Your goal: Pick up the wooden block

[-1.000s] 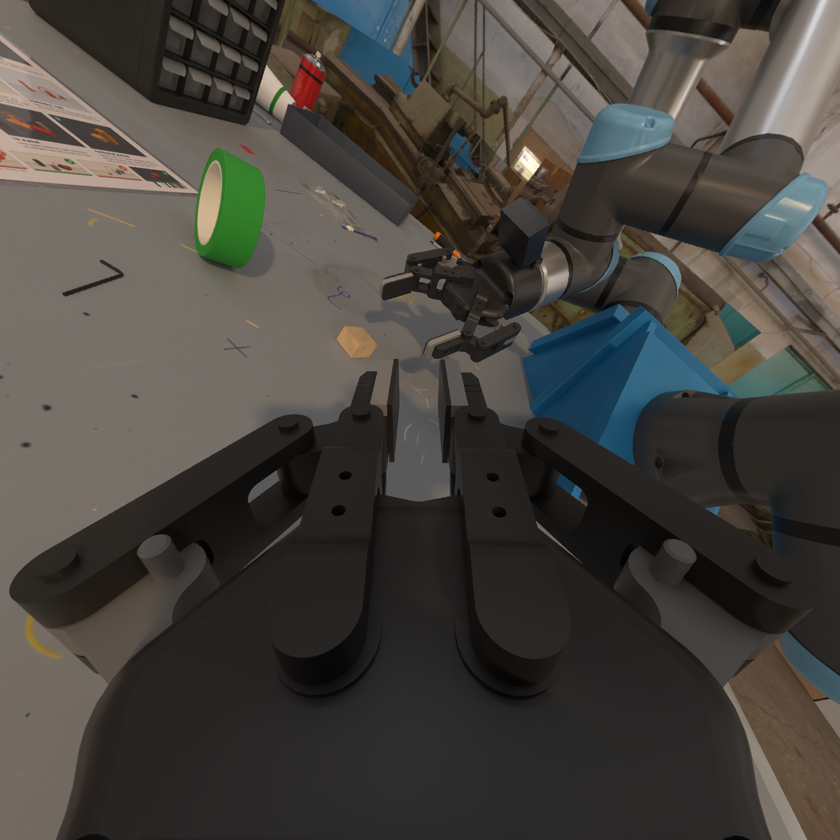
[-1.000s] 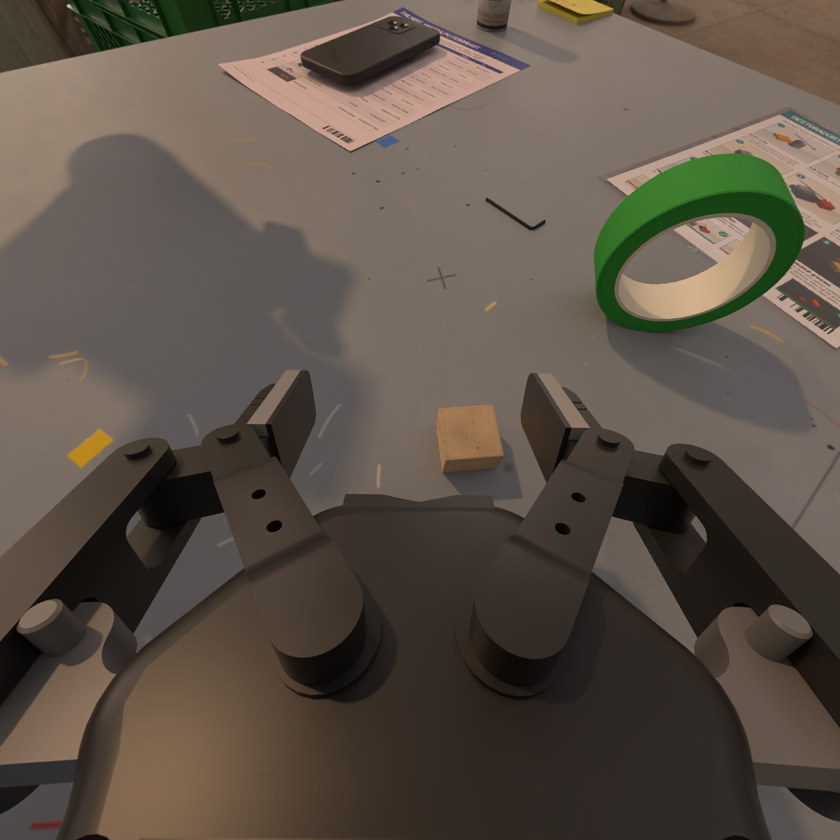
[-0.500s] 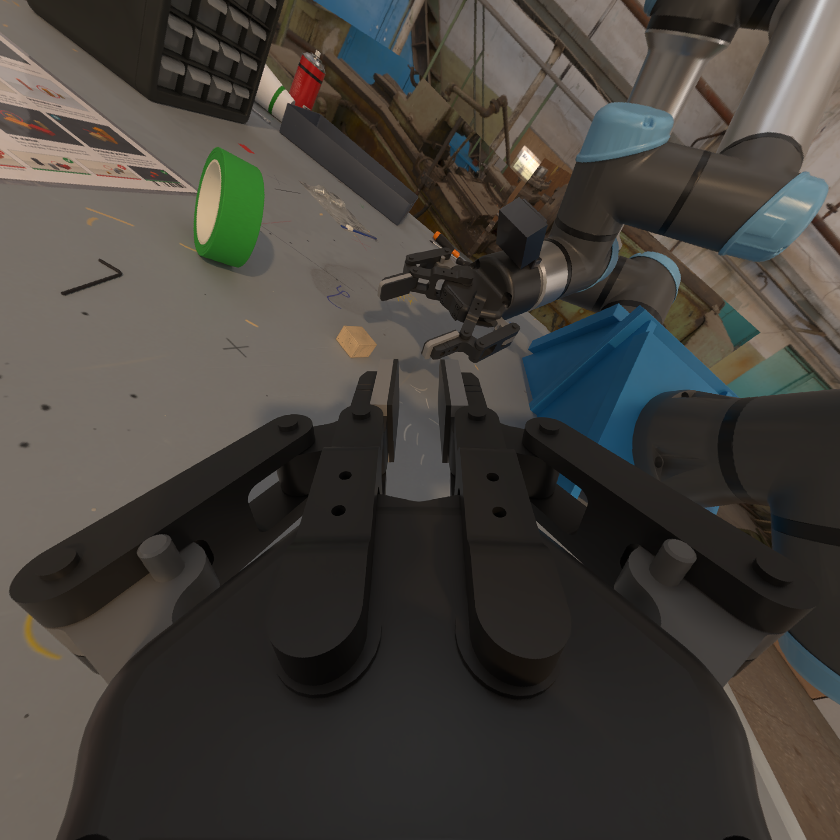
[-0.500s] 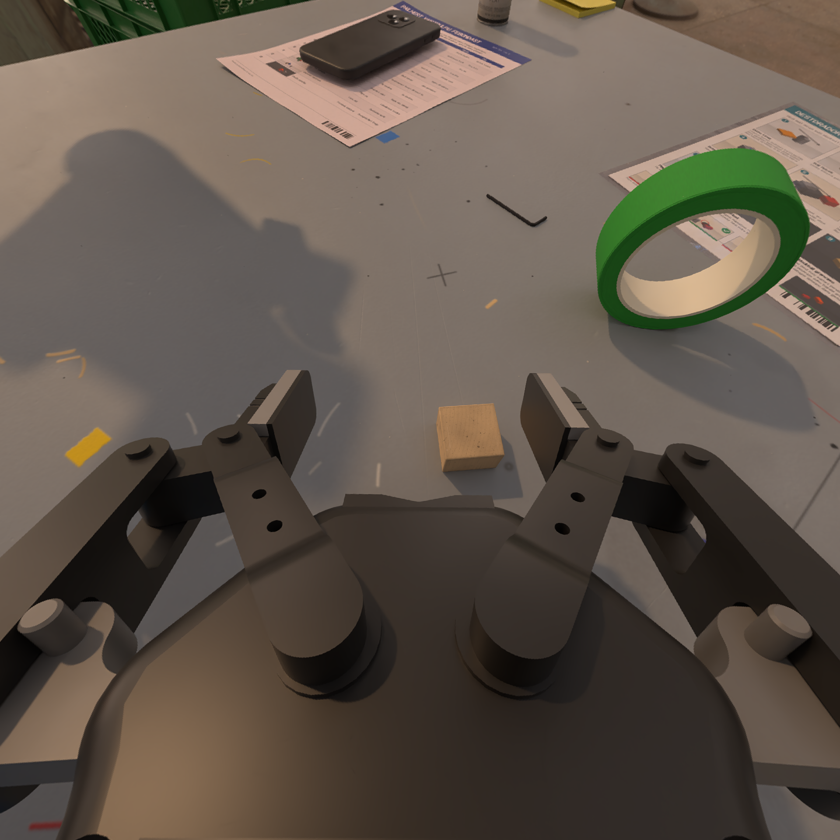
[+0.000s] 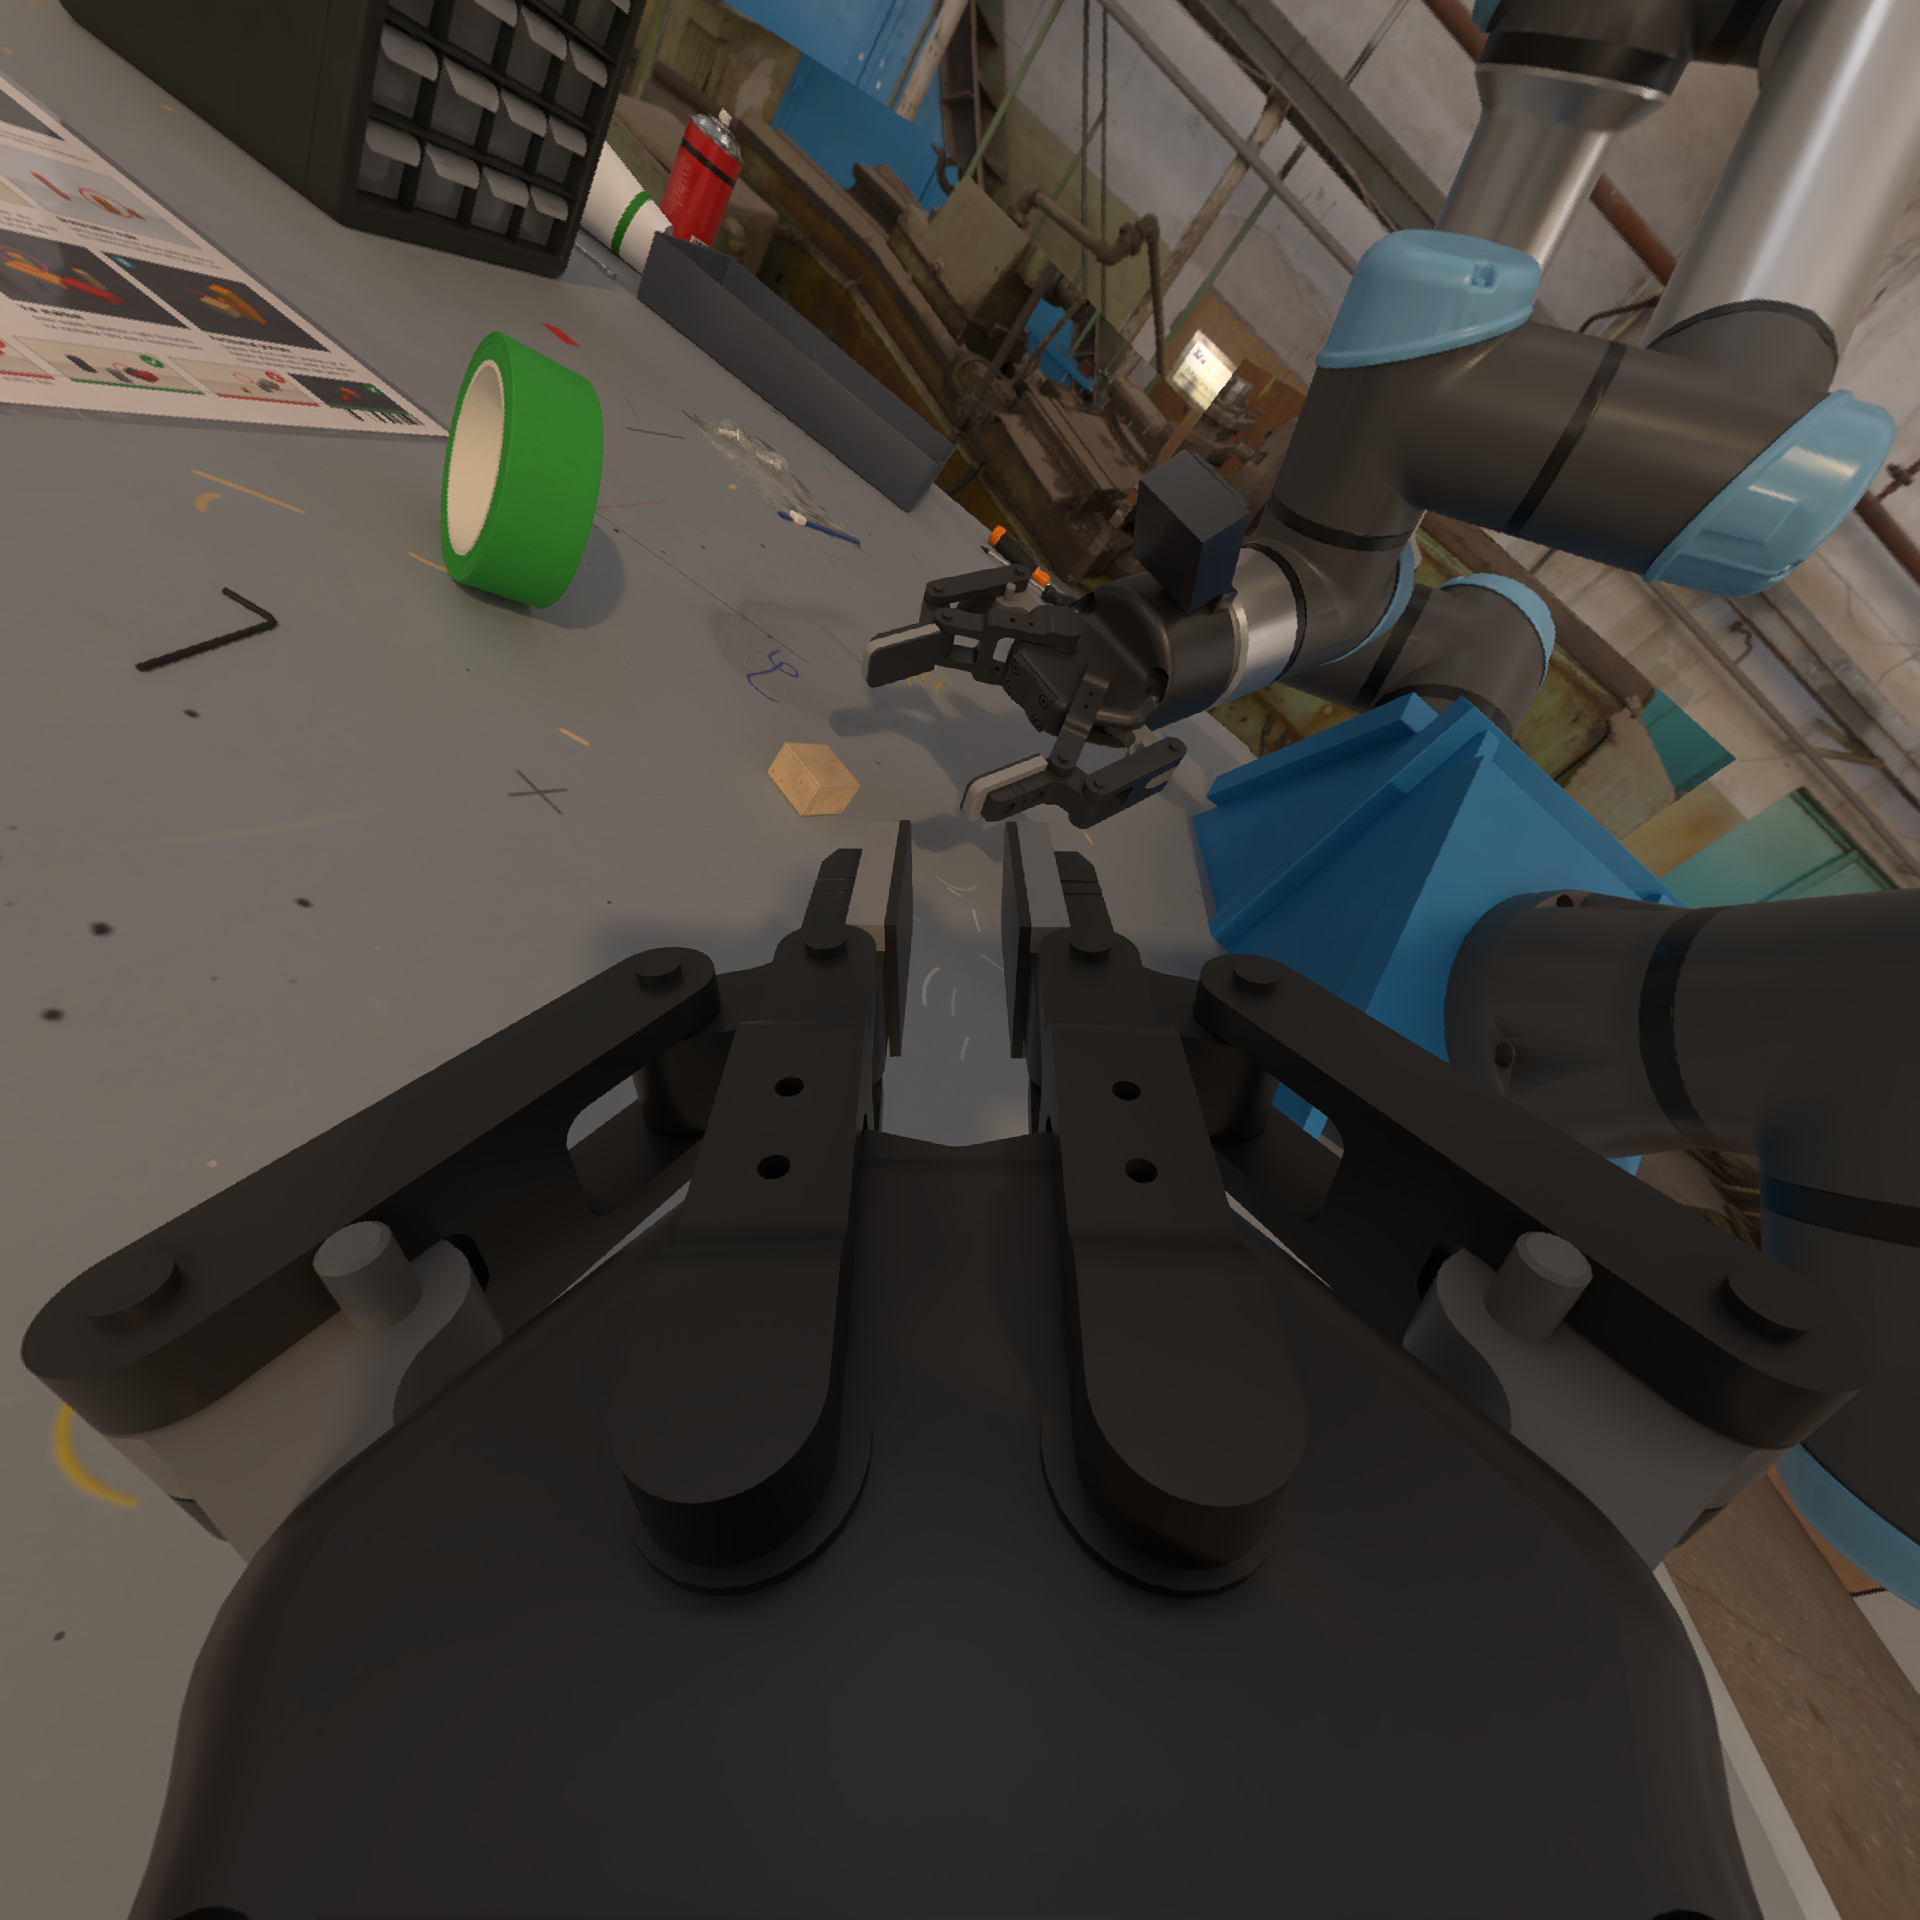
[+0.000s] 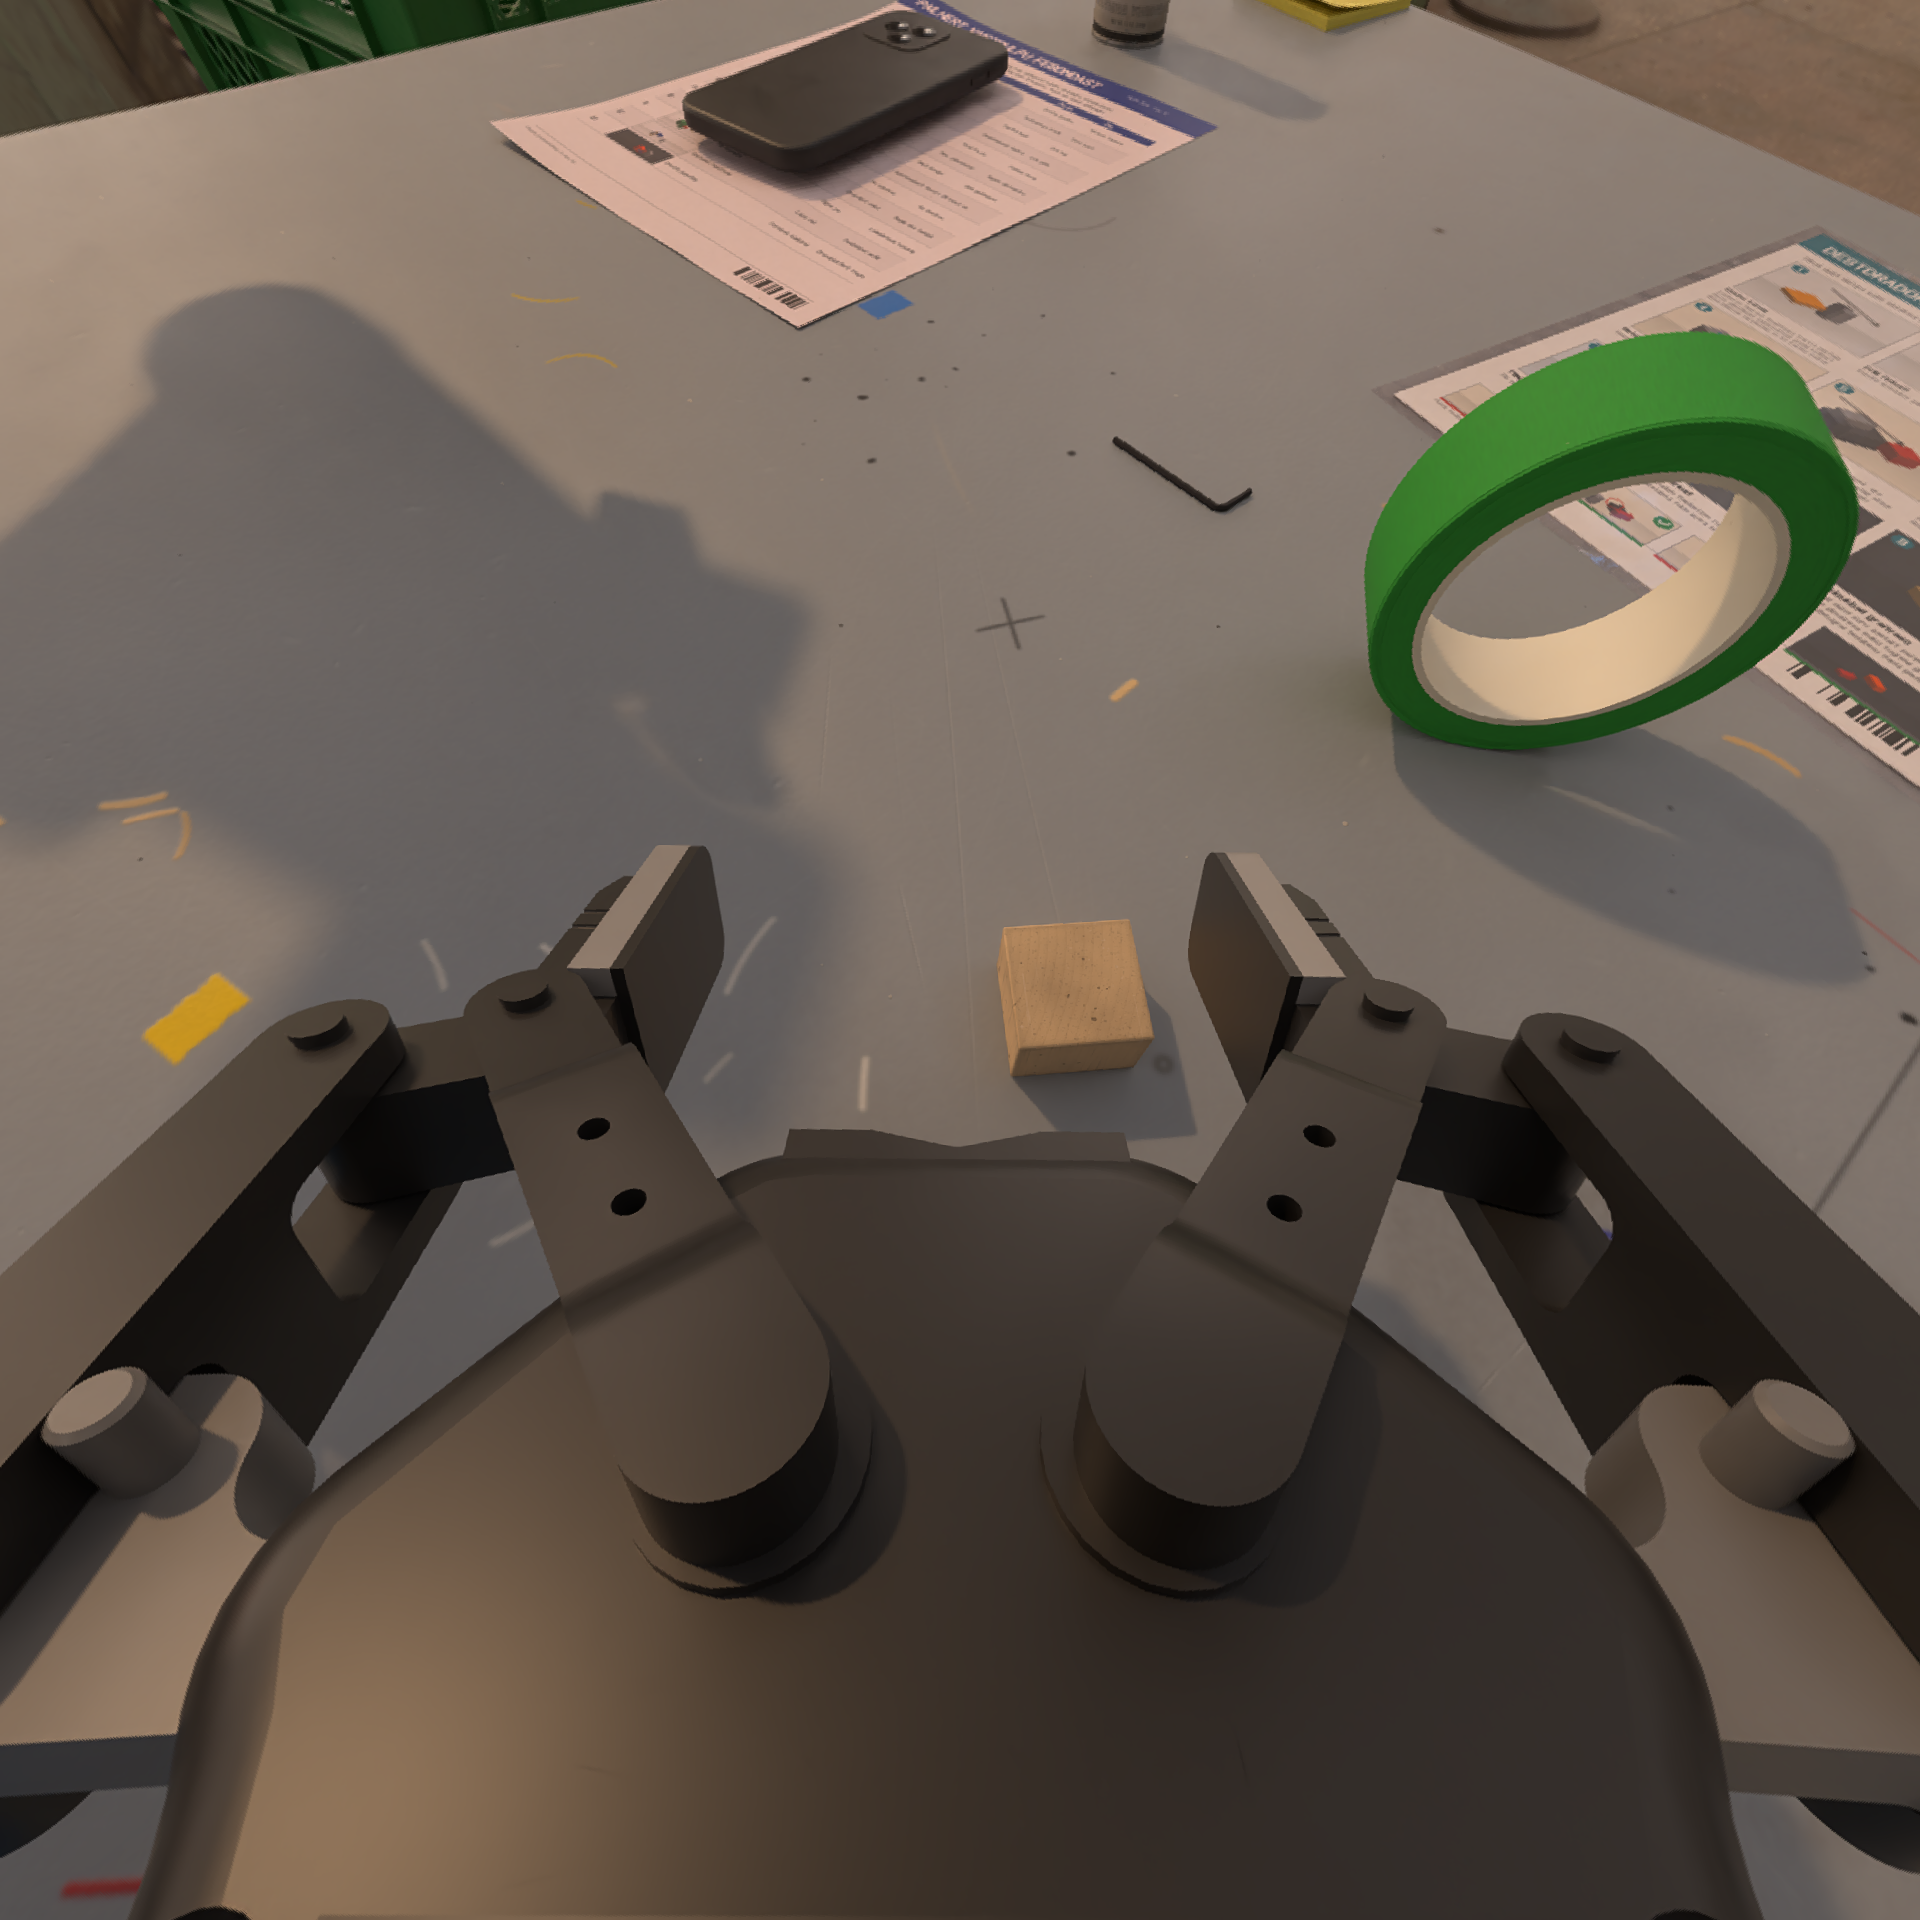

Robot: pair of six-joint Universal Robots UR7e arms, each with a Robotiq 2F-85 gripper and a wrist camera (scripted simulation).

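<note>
The wooden block (image 6: 1075,992), a small light cube, lies on the grey table (image 6: 935,520). My right gripper (image 6: 956,883) is open and hovers just above the table with the block just beyond its fingertips, closer to the right finger (image 6: 1236,935) and touching neither. In the left wrist view the block (image 5: 812,777) lies just left of the right gripper (image 5: 940,727). My left gripper (image 5: 954,883) is empty, its fingers nearly together with a narrow gap, a short way in front of the block.
A green tape roll (image 6: 1610,540) stands on edge to the block's right. A black hex key (image 6: 1184,478), a phone on a sheet (image 6: 842,94) and a printed sheet (image 6: 1849,416) lie farther off. A black drawer cabinet (image 5: 416,104) and a blue stand (image 5: 1403,862) edge the table.
My right gripper has crept slightly lower toward the block. The block, the tape roll and my left gripper have not moved.
</note>
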